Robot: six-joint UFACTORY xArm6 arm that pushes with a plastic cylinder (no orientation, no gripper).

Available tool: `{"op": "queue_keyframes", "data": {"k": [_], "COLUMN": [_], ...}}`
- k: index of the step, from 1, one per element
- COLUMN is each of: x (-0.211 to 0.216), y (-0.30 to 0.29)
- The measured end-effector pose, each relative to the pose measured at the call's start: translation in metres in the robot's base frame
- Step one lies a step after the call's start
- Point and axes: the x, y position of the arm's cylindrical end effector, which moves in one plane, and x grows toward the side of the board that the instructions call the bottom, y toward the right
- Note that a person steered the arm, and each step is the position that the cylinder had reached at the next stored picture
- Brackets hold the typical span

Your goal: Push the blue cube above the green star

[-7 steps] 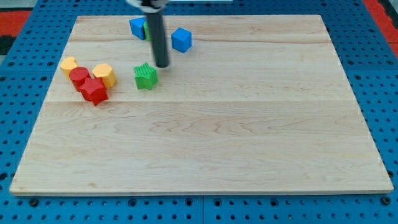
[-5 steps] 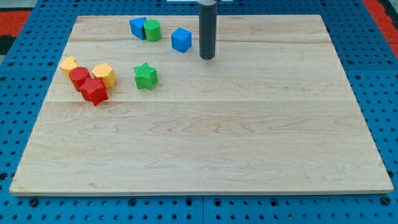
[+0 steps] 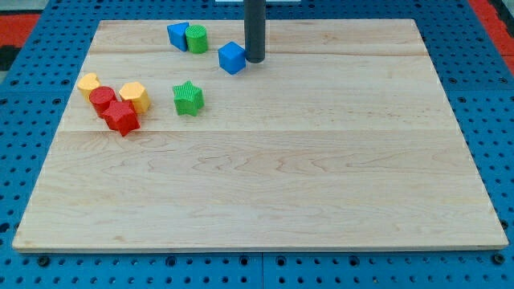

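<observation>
One tool tip point(image 3: 254, 60) touching blue cube point(image 3: 232, 58), green star point(image 3: 188, 98) below-left

— Single view? From where?
— Looking down at a slant from beyond the bench's point(image 3: 265, 185) bottom edge, facing its top edge.
— Near?
— Far enough to frame the whole bench, blue pegboard point(image 3: 498, 120) around it.

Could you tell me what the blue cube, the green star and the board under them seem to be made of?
The blue cube looks like matte painted wood or plastic; its faces are flat and even, without glare. The green star shows fine ribbing, perhaps printed plastic. The pale wooden board shows grain lines and plank seams. My tip touches the cube's right side.
</observation>
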Motion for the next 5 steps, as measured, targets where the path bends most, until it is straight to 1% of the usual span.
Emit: {"op": "queue_keyframes", "data": {"k": [2, 3, 4, 5], "x": [-0.032, -0.021, -0.022, -0.017], "y": [0.008, -0.021, -0.042, -0.046]}}
